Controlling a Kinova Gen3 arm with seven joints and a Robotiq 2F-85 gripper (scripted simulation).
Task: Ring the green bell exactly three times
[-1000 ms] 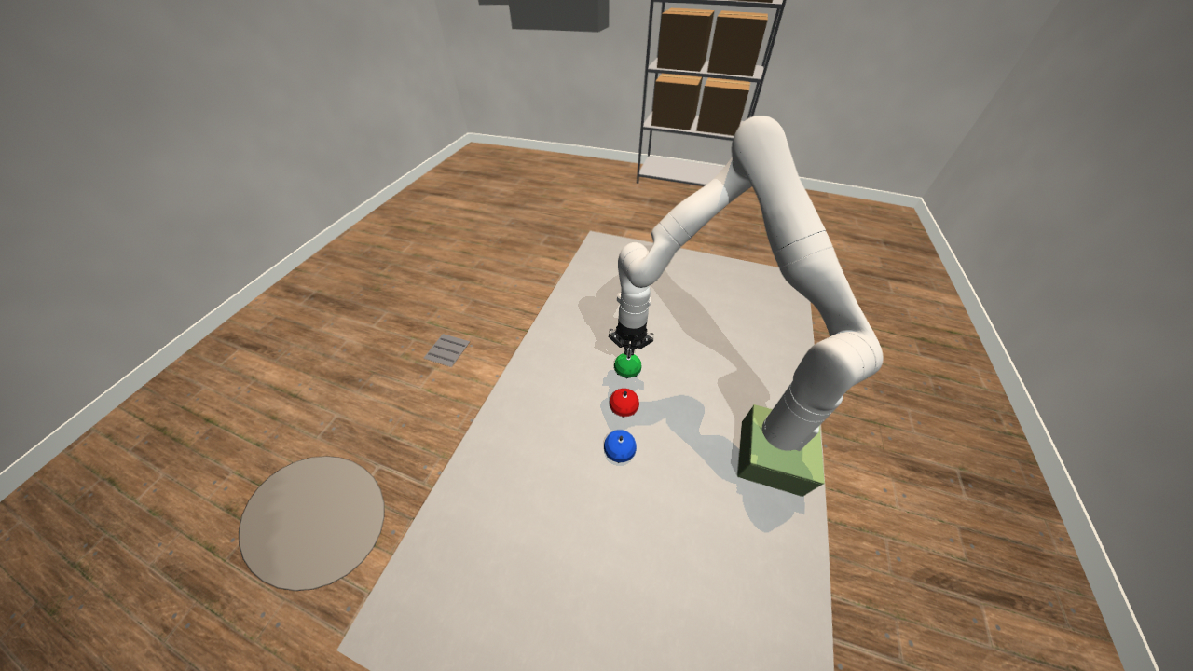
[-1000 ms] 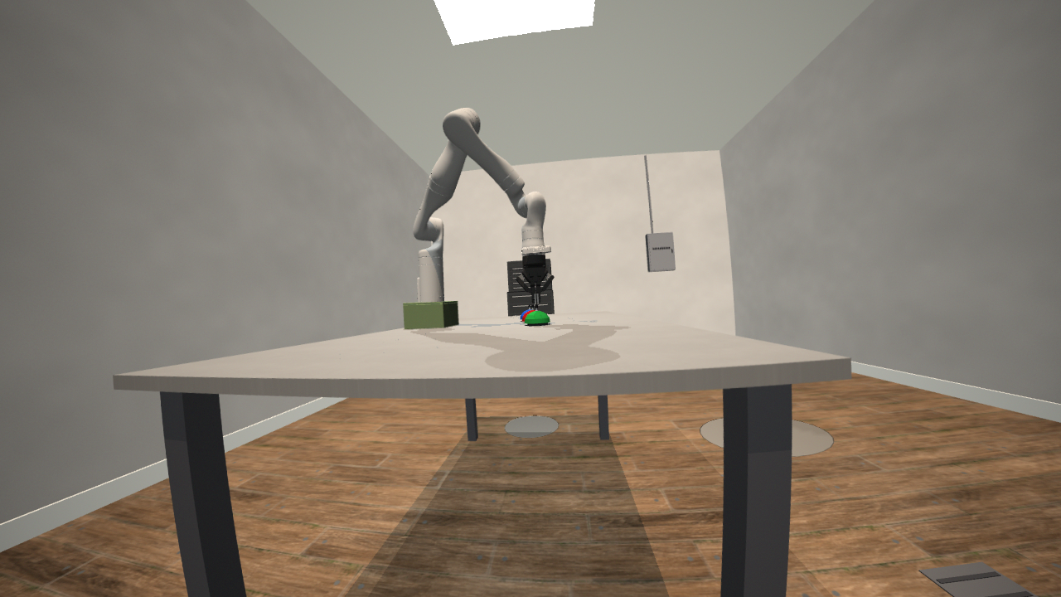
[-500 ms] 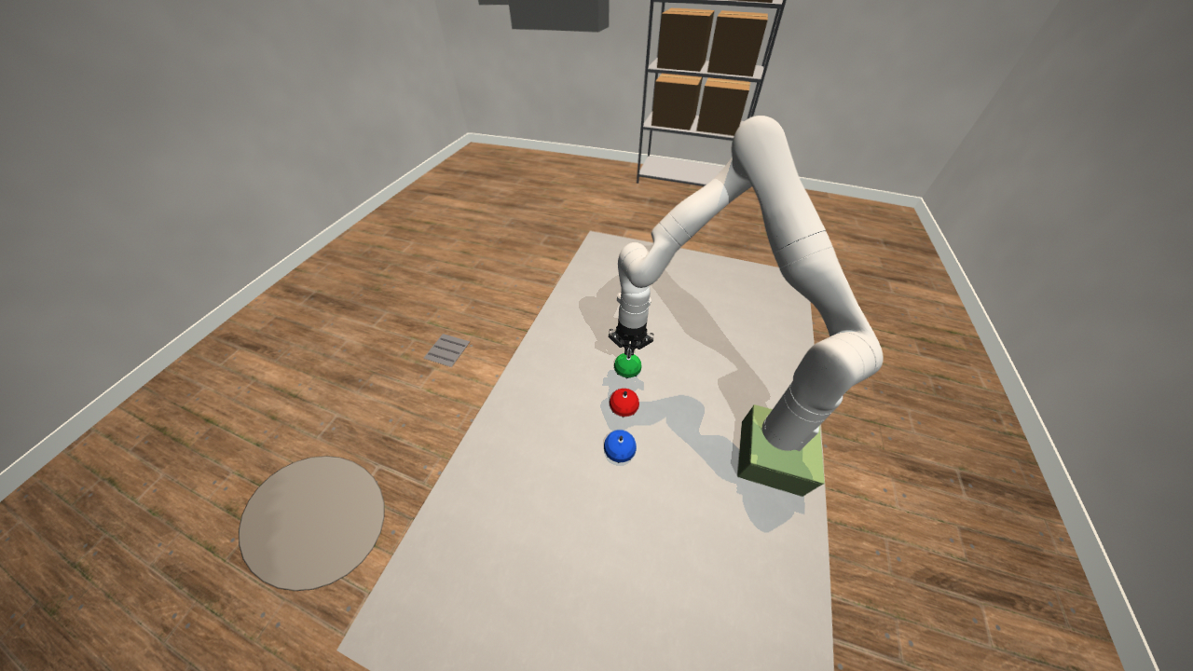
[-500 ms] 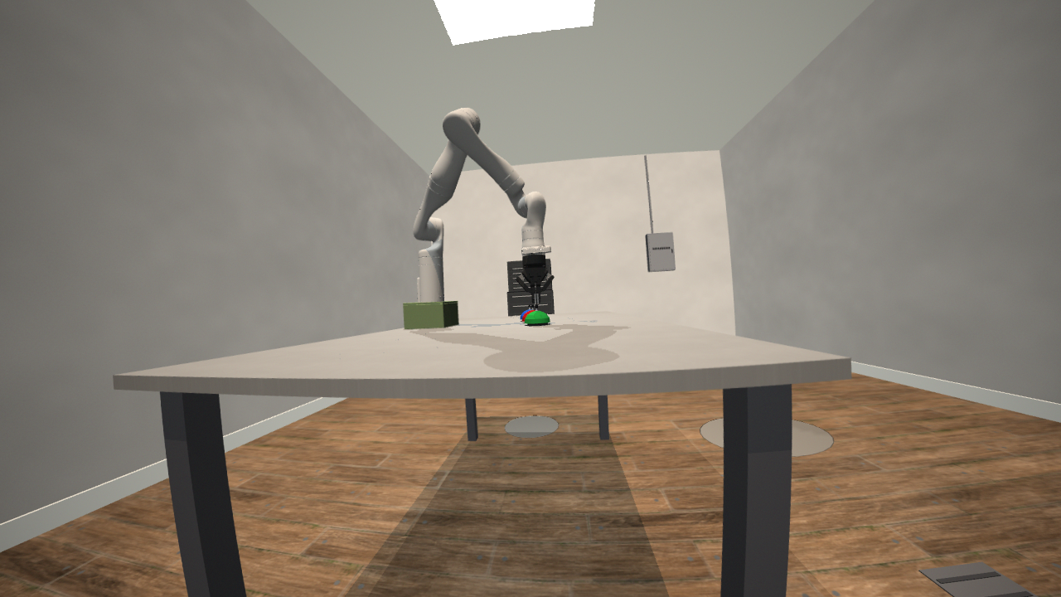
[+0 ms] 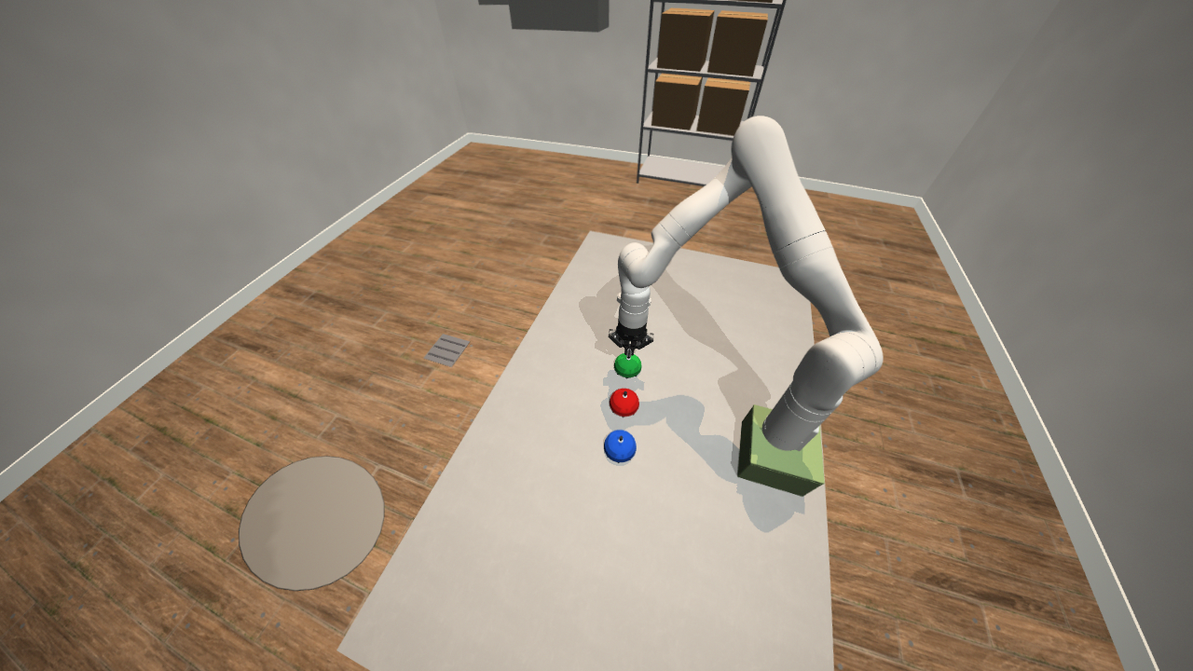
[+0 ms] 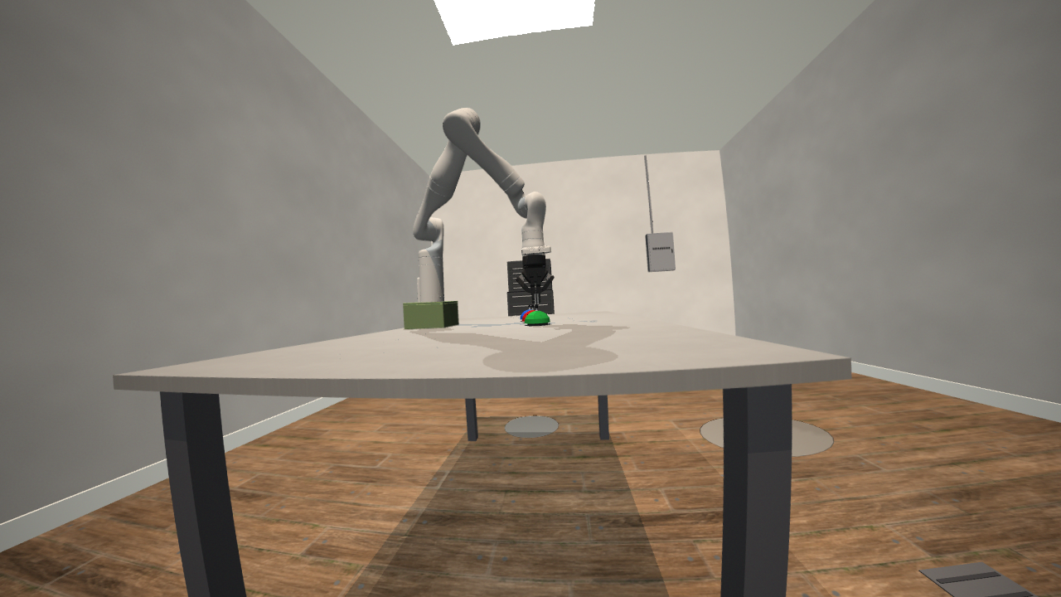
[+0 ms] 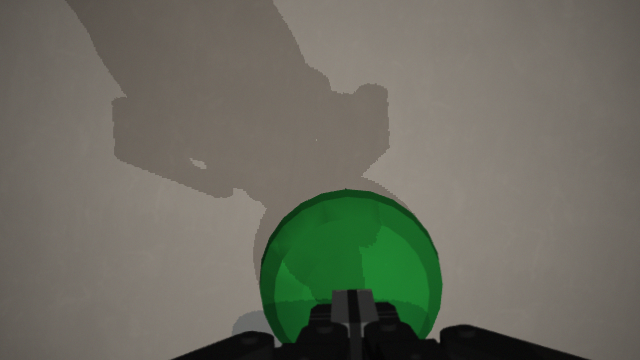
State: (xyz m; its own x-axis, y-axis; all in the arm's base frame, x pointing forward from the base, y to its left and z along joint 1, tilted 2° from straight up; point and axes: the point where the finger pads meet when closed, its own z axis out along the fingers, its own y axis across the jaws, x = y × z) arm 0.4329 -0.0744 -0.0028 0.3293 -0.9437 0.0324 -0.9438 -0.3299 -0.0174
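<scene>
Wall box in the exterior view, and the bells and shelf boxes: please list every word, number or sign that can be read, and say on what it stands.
No text can be read.
Wall box: a dark strip near its top, too small to read.
Green bell, red bell, blue bell: no marking.
Brown boxes on the shelf rack: plain.
</scene>
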